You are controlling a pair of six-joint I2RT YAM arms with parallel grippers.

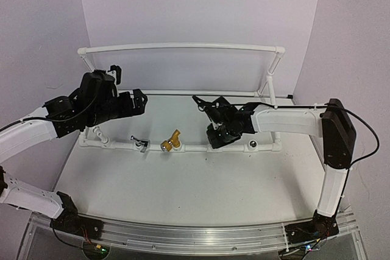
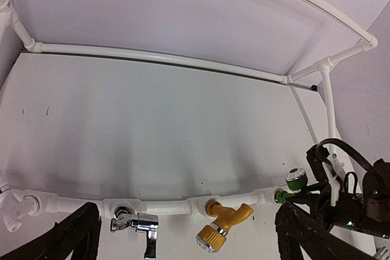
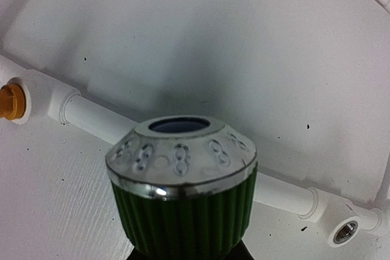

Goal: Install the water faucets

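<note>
The silver faucet (image 1: 141, 143) and the brass-yellow faucet (image 1: 172, 140) sit in sockets of the white pipe frame's front bar (image 1: 195, 148). Both also show in the left wrist view, silver (image 2: 135, 226) and yellow (image 2: 224, 223). My right gripper (image 1: 214, 137) is shut on the green faucet (image 2: 294, 182), whose green end is at a socket on the bar. Its ribbed green knob (image 3: 183, 181) fills the right wrist view and hides the jaws there. My left gripper (image 1: 141, 100) is open and empty, held above and behind the silver faucet, its fingers (image 2: 67, 238) spread wide.
An empty metal-lined socket (image 1: 251, 145) sits on the bar right of my right gripper and also shows in the right wrist view (image 3: 345, 231). The frame's back rail (image 1: 183, 47) arches over the table. Purple walls close the back and sides.
</note>
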